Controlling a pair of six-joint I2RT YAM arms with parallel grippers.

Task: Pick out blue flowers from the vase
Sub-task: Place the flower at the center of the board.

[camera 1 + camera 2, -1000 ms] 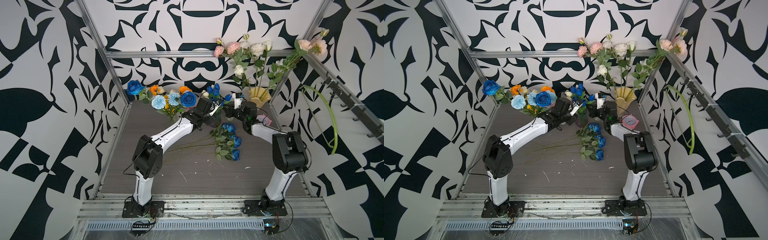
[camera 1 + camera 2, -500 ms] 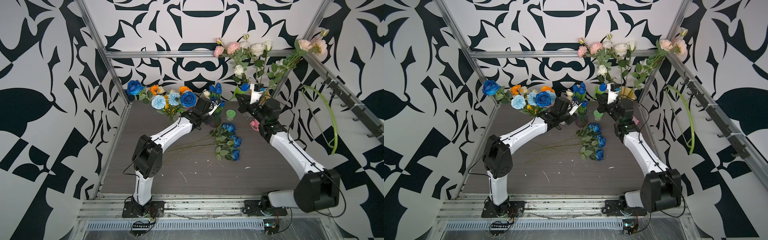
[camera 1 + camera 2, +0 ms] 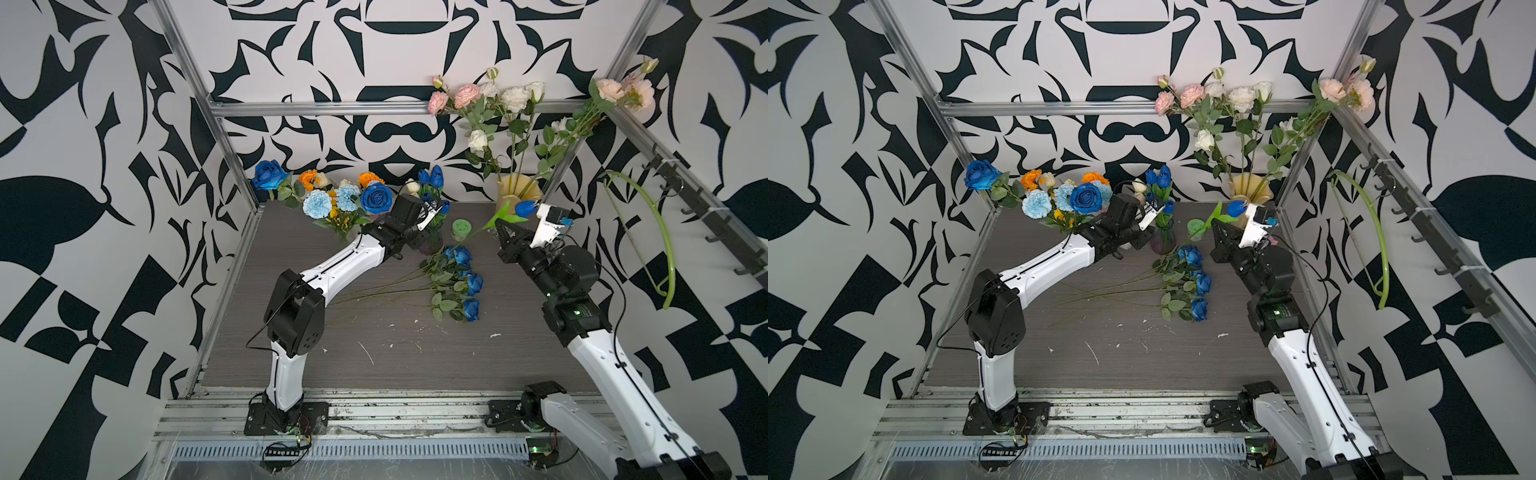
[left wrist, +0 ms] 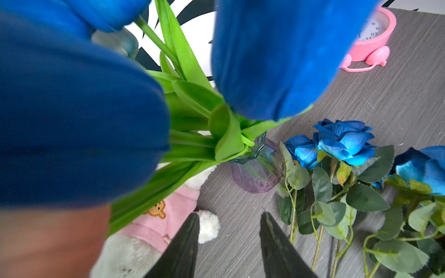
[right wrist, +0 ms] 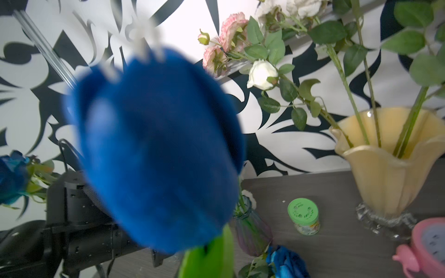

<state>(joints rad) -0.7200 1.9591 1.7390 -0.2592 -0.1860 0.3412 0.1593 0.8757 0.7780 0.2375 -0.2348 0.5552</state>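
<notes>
Now, your right gripper [image 3: 501, 223] is clamped shut on the blue tulip [image 3: 524, 206] just below its head, above the table [image 3: 374, 357]. Its trailing stem end hangs near the blue roses [image 3: 473, 284] and could snag them. Your left gripper [image 4: 228, 216] stands half-open, empty, by the purple vase [image 4: 257, 173].
</notes>
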